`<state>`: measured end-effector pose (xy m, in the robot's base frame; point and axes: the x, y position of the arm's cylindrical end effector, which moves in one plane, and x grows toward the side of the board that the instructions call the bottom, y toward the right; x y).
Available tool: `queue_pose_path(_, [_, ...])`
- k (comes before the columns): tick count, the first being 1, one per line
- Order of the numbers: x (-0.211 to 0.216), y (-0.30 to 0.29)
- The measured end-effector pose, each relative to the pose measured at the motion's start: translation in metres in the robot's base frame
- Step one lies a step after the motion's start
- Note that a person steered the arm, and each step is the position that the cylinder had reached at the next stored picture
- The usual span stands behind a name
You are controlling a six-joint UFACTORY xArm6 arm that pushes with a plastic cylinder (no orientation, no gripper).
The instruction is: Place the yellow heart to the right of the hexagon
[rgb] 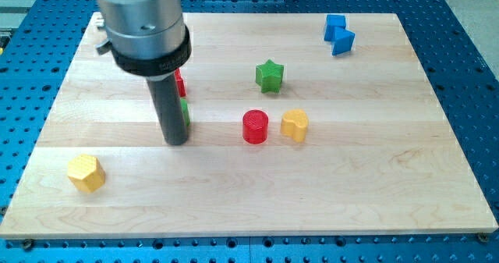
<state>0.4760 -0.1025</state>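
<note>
The yellow heart [295, 125] lies near the board's middle, just right of a red cylinder [255, 126], almost touching it. The yellow hexagon [86, 173] sits near the view's bottom left corner of the board. My tip [176, 142] rests on the board up and to the right of the hexagon, and well left of the red cylinder and the heart. It touches neither yellow block. The rod hides most of a green block [185, 112] and a red block [180, 83] right behind it.
A green star [270, 76] lies above the red cylinder. A blue block [338, 33] sits near the board's top right. The wooden board [374, 177] rests on a blue perforated table.
</note>
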Motion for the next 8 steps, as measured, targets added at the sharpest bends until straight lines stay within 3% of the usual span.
queue_pose_path(1, [-0.028,0.026])
queue_pose_path(2, [-0.056,0.131])
queue_pose_path(3, [-0.046,0.224])
queue_pose_path(4, [-0.005,0.224])
queue_pose_path(6, [0.067,0.109])
queue_pose_path(7, [0.057,0.183])
queue_pose_path(8, [-0.003,0.229])
